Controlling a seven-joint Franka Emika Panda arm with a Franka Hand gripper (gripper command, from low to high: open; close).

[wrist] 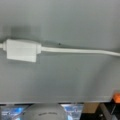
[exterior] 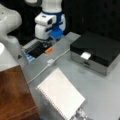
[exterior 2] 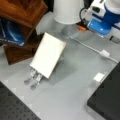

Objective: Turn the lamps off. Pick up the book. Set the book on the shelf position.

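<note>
The book (exterior: 61,96) sits closest to the camera, low in the middle of a front view: a big white spiral-bound notebook with faint lines across the cover and a wire coil down its long lower-left edge. It isn't flat, it's tilted up, leaning on a small grey metal stand (exterior 2: 33,77) whose feet poke out under its lower end in a front view. In both front views it rests on the grey counter (exterior: 100,92), untouched, nothing gripping it.

Just beside it, at the lower left of a front view, is the shelf position (exterior: 13,96), a chunky dark reddish-brown wooden block with a flat top, nothing on it.

Past the book a thin white cable (exterior: 41,70) runs diagonally over the counter with a small white inline switch (exterior: 50,61) on it. The wrist view looks straight down at that switch (wrist: 22,50) and cable (wrist: 77,51), so the arm is moving roughly over them.

Right side of the frame: a grey metal box with a black top (exterior: 96,51). A white robot arm link (exterior 2: 67,11) sits at the top of a front view.

Farthest back, upper middle, the white-and-blue Franka arm (exterior: 50,21) hangs with its gripper (exterior: 46,44) low near an orange bit (exterior: 48,50). Can't tell how the jaws are set.
</note>
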